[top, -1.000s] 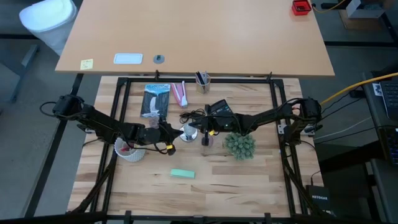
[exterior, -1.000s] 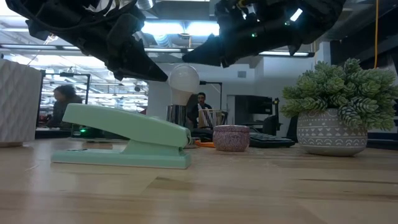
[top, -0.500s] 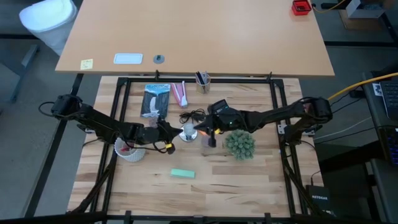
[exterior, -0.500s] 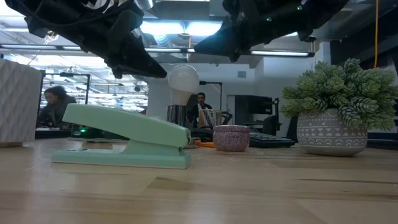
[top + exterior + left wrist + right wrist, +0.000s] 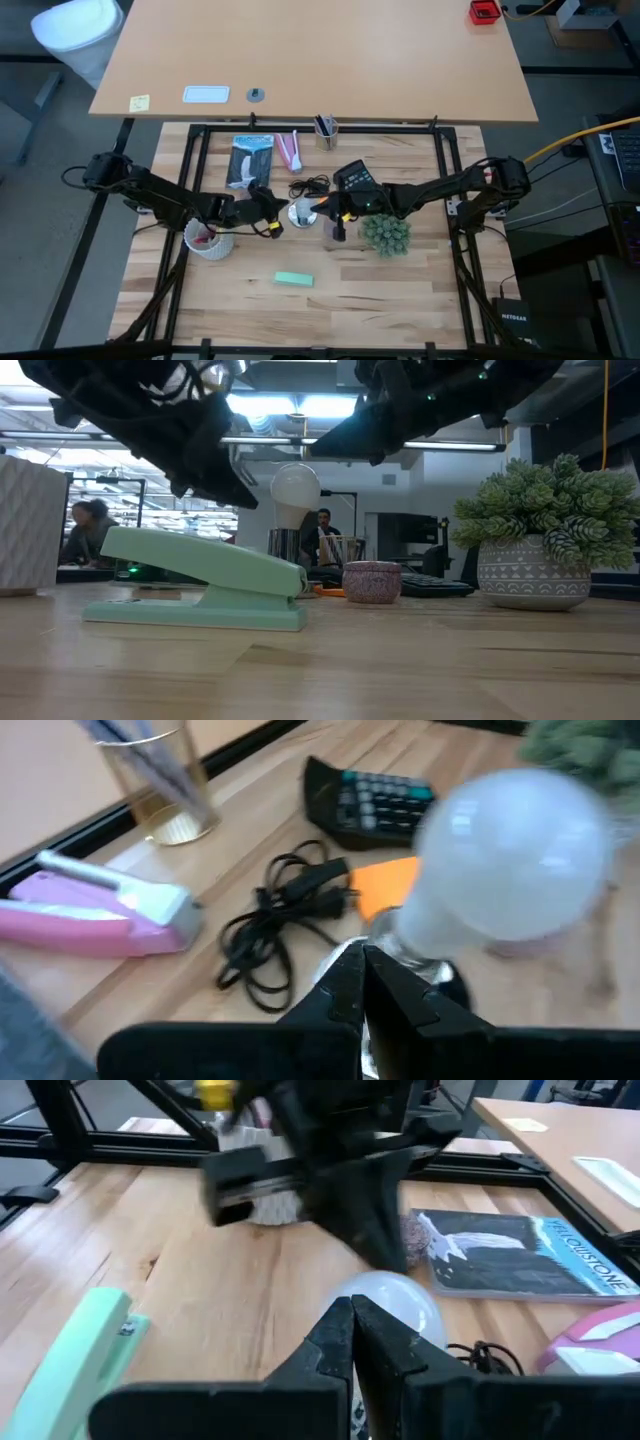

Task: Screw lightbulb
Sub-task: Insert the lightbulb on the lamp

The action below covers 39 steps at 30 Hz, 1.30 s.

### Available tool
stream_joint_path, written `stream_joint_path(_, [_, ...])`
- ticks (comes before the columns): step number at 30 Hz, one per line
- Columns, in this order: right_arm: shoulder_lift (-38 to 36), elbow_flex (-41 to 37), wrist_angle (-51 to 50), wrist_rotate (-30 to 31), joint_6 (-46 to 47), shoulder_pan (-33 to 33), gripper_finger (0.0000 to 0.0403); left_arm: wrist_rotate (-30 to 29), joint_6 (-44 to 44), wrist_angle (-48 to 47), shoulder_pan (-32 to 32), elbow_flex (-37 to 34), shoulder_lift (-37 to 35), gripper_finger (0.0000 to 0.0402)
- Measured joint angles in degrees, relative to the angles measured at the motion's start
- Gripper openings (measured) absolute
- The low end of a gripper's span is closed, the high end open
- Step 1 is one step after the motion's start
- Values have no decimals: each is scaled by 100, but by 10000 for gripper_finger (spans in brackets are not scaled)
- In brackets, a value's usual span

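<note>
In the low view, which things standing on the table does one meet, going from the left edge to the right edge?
White ribbed cup → mint green stapler → lightbulb → small purple tin → potted plant.

The high view looks straight down from well above, taking in the whole wooden table (image 5: 330, 290) and both arms, while the low view sits at tabletop height just behind the green stapler (image 5: 200, 592) and faces level across the table into the room. The 2 wrist views sit close in, facing each other across the lightbulb (image 5: 510, 855), which all 4 views share. The high and low views also share the potted plant (image 5: 385, 233).
</note>
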Motion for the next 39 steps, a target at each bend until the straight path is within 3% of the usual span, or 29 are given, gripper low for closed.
stream_joint_path(9, [2,0,-9,-2,0,0,12,232,-184,16,496,0,372,0])
stream_joint_path(17, [4,0,-66,-2,-2,0,12,589,-90,653,533,2,830,0])
stream_joint_path(39, [396,-2,406,358,-157,0,12,893,-154,654,531,4,859,0])
